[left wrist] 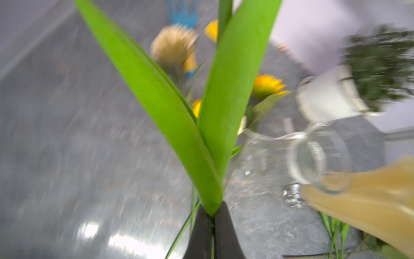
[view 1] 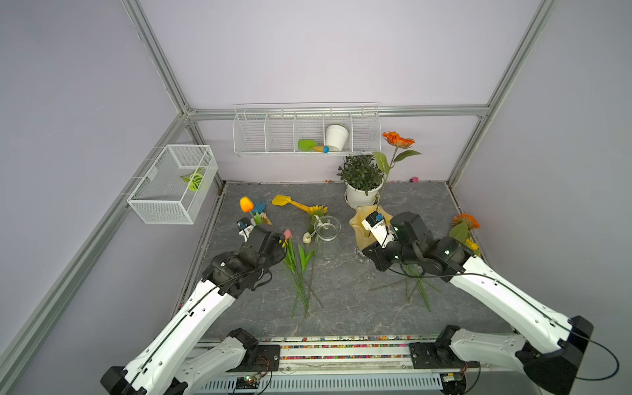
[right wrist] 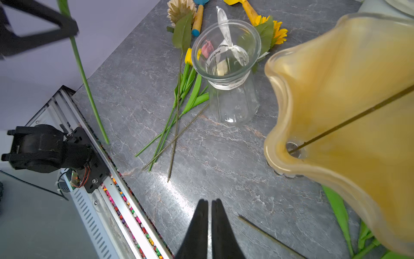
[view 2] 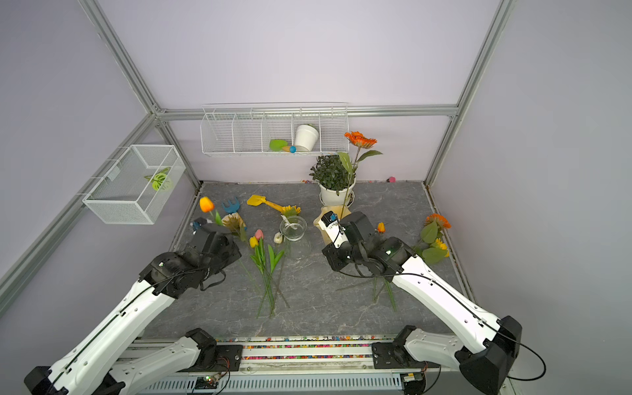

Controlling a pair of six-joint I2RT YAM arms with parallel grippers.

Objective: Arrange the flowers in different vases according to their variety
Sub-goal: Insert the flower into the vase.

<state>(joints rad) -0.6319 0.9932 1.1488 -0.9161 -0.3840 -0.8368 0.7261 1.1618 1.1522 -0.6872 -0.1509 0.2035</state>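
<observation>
My left pincer (left wrist: pixel 212 213) gripped a tulip (view 1: pixel 247 204) by its stem, held above the counter (view 1: pixel 342 307), I judged for the clear vase (view 1: pixel 327 227). My right pincer (right wrist: pixel 209 203) was closed and empty beside the yellow vase (right wrist: pixel 324 78), which held an orange bloom (view 1: pixel 398 139).

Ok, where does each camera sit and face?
Top views: high behind, looking down on both white arms and the grey marbled table.
Left wrist: on the left arm, facing along the left gripper, shut on the green-stemmed orange tulip.
Right wrist: on the right arm, looking down past the shut right gripper at the table.
Wrist views share the clear glass flask-shaped vase.
</observation>
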